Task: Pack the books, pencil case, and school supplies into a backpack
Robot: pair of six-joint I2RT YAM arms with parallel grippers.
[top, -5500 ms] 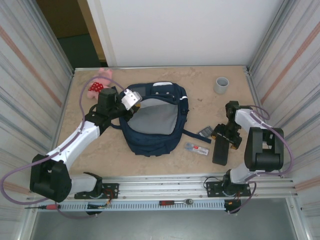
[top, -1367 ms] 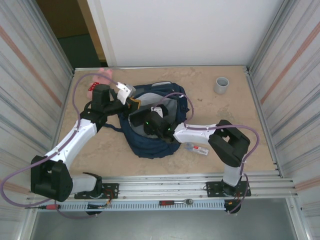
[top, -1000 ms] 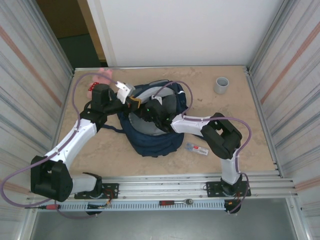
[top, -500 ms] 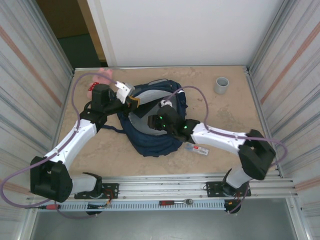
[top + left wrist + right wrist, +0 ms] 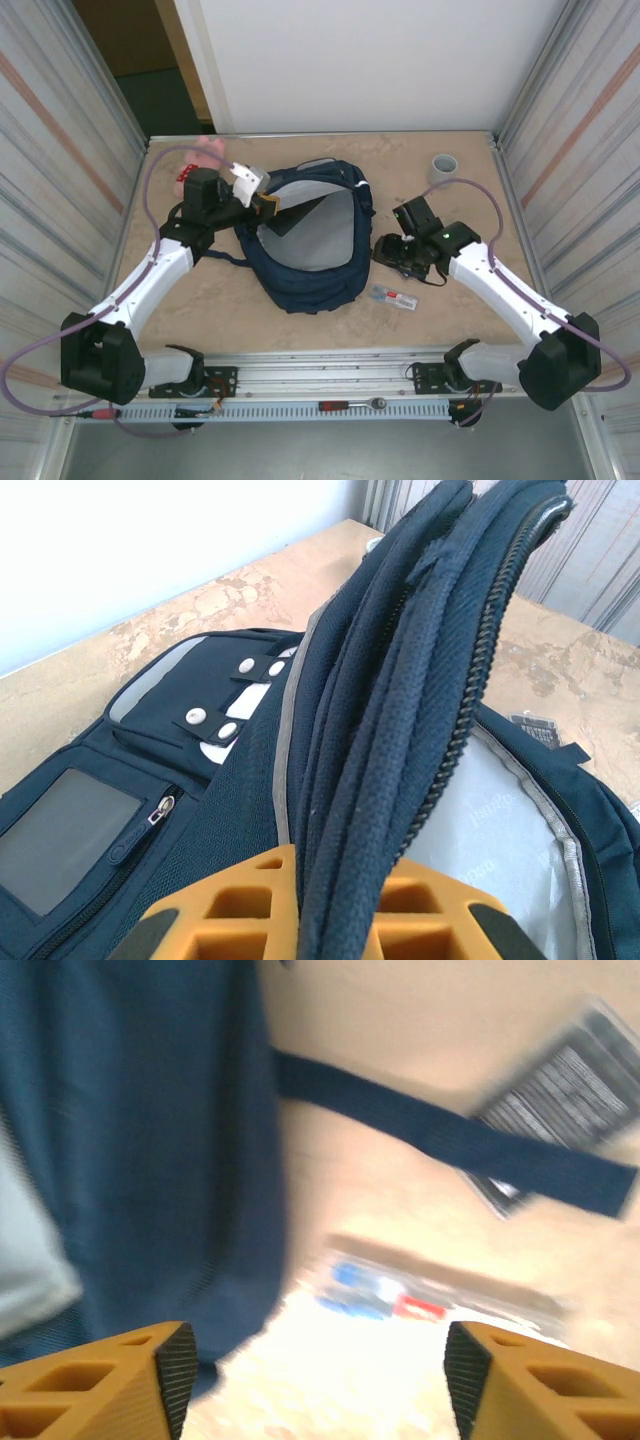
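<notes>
Your left claw (image 5: 262, 205) grips the backpack (image 5: 310, 280); your right claw (image 5: 392, 250) hangs open beside it.

The left claw is clamped on the zipper rim at the navy backpack's upper left, and the mouth gapes to show grey lining. The black pencil case (image 5: 297, 218) lies inside, slanted against that lining near the left claw. Your right claw hovers over the table (image 5: 240, 315) just right of the backpack, its orange fingers (image 5: 130, 1380) spread wide with nothing between them. Beneath it, blurred in the wrist view, the clear pack with a red label (image 5: 395, 297) lies on the table. The dark grey flat rectangle (image 5: 560, 1085) lies partly under a backpack strap (image 5: 430, 1130).
</notes>
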